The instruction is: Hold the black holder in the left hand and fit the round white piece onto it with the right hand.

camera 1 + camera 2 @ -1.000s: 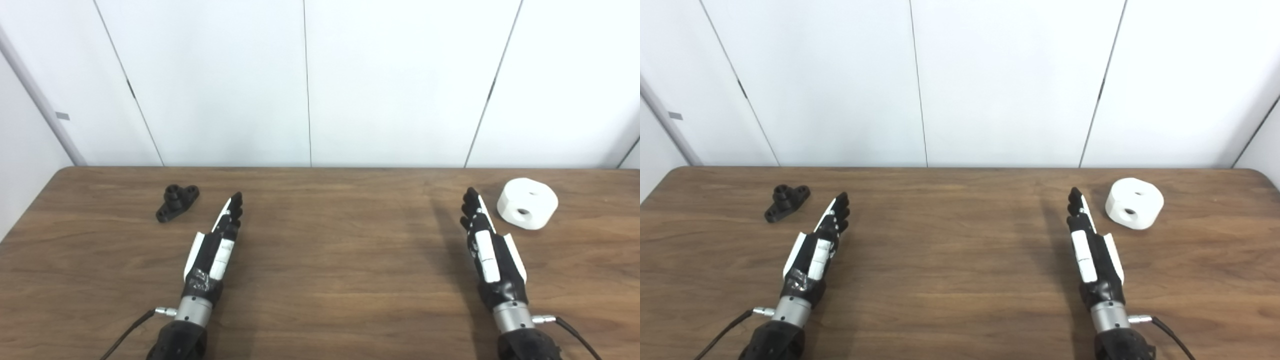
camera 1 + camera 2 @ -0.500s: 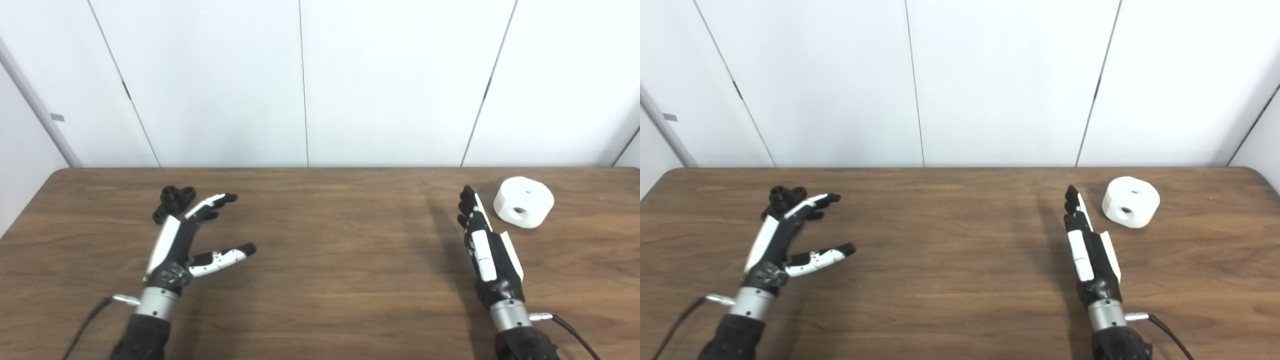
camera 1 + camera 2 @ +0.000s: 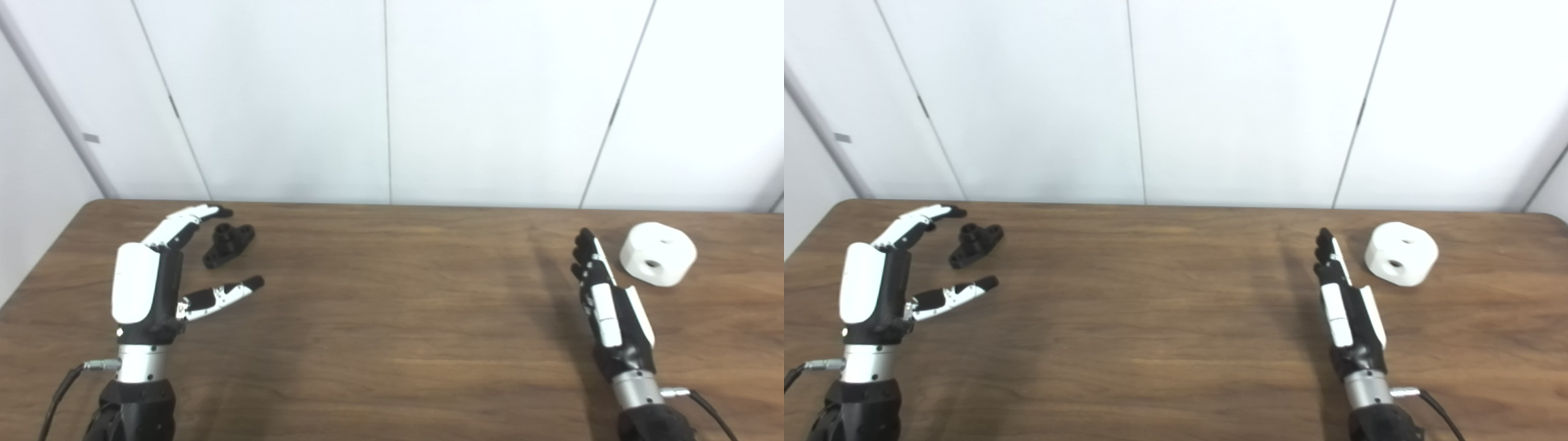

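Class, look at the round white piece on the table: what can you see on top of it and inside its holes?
Nothing rests on the round white piece. Its top face and side each show a dark hole; their insides are too dark to see. It sits on the table.

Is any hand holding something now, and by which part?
Nothing is held. The left hand is open around the black holder, not touching; the right hand lies beside the round white piece.

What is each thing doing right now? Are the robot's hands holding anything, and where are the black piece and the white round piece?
left hand: open, thumb and fingers spread, holding nothing, beside the black holder.
right hand: open, fingers straight and together, holding nothing.
black holder: lying on the table, not held.
round white piece: resting on the table, not held, apart from the right hand.
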Controlling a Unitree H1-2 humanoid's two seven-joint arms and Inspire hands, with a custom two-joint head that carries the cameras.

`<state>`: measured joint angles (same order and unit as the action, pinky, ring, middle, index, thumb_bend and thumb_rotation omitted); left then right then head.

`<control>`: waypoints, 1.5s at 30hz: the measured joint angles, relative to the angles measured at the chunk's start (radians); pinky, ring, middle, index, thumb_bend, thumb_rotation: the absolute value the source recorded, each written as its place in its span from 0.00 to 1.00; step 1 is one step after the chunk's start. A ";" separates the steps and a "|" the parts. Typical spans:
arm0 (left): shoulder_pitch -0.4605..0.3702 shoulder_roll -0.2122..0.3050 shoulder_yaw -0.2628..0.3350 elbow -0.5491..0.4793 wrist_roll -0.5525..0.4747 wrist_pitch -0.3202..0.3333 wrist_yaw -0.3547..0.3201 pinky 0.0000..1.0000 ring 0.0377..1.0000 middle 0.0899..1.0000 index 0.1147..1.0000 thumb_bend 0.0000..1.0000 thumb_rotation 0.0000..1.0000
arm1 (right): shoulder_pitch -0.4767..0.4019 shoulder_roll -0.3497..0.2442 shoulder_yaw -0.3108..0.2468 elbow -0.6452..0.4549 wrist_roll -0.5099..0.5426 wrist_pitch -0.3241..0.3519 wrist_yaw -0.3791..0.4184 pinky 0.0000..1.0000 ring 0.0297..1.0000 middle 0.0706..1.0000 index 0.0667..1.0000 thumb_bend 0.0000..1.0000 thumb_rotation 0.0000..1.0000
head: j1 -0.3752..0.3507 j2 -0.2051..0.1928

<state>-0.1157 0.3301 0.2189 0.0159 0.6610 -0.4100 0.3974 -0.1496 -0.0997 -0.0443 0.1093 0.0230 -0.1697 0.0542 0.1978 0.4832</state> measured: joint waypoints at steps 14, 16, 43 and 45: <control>-0.035 0.082 0.053 0.242 -0.191 0.091 -0.018 0.87 0.91 0.91 0.86 0.85 0.31 | -0.007 -0.024 -0.008 0.014 0.028 0.004 0.023 1.00 1.00 1.00 1.00 0.53 1.00 | 0.078 -0.012; -0.041 0.082 0.053 0.266 -0.220 0.128 -0.030 0.87 0.91 0.92 0.87 0.85 0.32 | -0.009 -0.026 -0.009 0.018 0.028 0.004 0.023 1.00 1.00 1.00 1.00 0.54 1.00 | 0.087 -0.012; -0.123 0.221 -0.073 0.464 -0.291 0.253 -0.226 0.85 0.91 0.91 0.84 0.91 0.34 | -0.014 -0.027 -0.024 0.018 0.036 0.025 0.023 1.00 1.00 1.00 1.00 0.55 1.00 | 0.127 -0.006; -0.128 0.221 -0.077 0.465 -0.304 0.260 -0.231 0.85 0.91 0.91 0.83 0.92 0.35 | -0.012 -0.027 -0.023 0.013 0.035 0.030 0.023 1.00 1.00 1.00 1.00 0.56 1.00 | 0.127 -0.006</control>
<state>-0.2434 0.5512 0.1421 0.4809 0.3574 -0.1495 0.1664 -0.1613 -0.1265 -0.0668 0.1224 0.0585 -0.1393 0.0773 0.3252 0.4771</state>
